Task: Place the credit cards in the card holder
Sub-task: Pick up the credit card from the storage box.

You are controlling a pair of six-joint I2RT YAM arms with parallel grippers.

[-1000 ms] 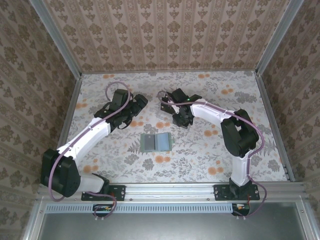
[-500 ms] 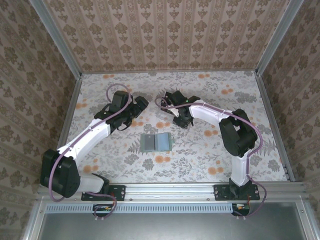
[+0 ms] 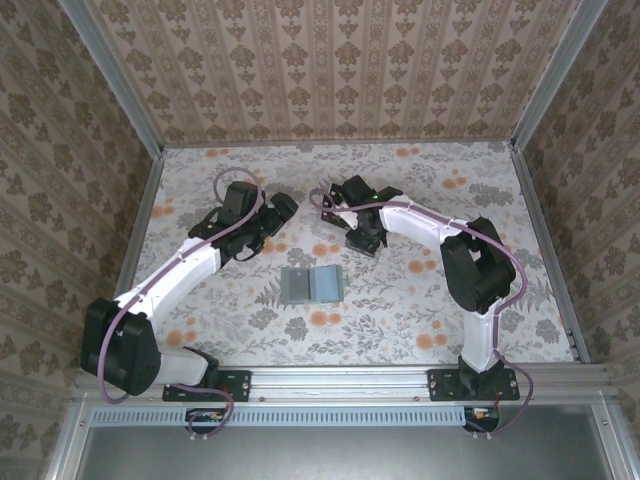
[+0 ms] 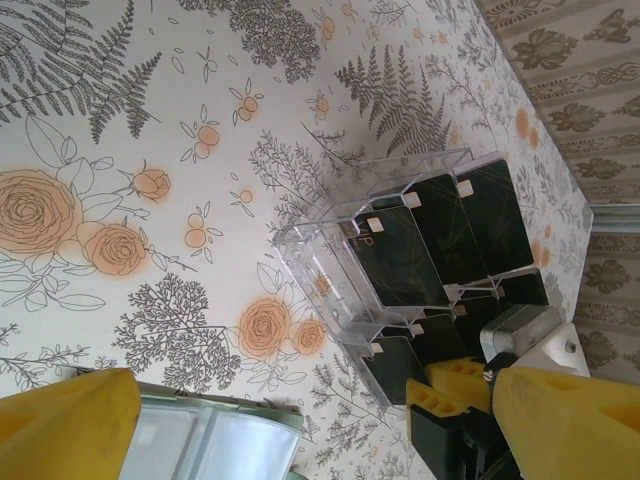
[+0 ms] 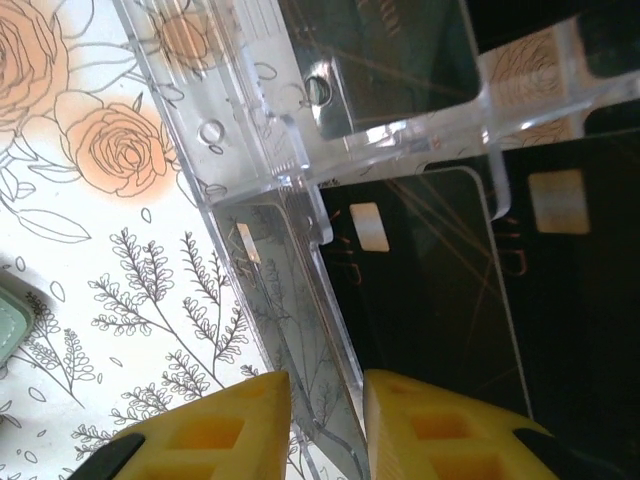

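**Right claw pinching at the card tray, left claw waiting wide open**

On a floral-patterned desk (image 3: 420, 300), the credit cards (image 4: 400, 260) lie in one clear plastic tray (image 4: 310, 245) towards the back. In the left wrist view three glossy black cards sit side by side in the upper row. More lie below them, partly hidden, so the full count cannot be told.

The one card holder (image 3: 310, 285), pale green, lies open and flat on the desk, nearer the arms and apart from the tray. No card is seen in it.

The right claw (image 5: 328, 400) has its yellow jaws drawn close together over the tray's clear edge, beside a card. Whether it grips a card, the plastic wall, or nothing cannot be told. The left claw (image 4: 315, 385) hangs over the desk with its jaws spread wide, holding nothing.

The cards look light, thin, stiff and slippery. Each is probably best pinched by a free short edge and slid out.
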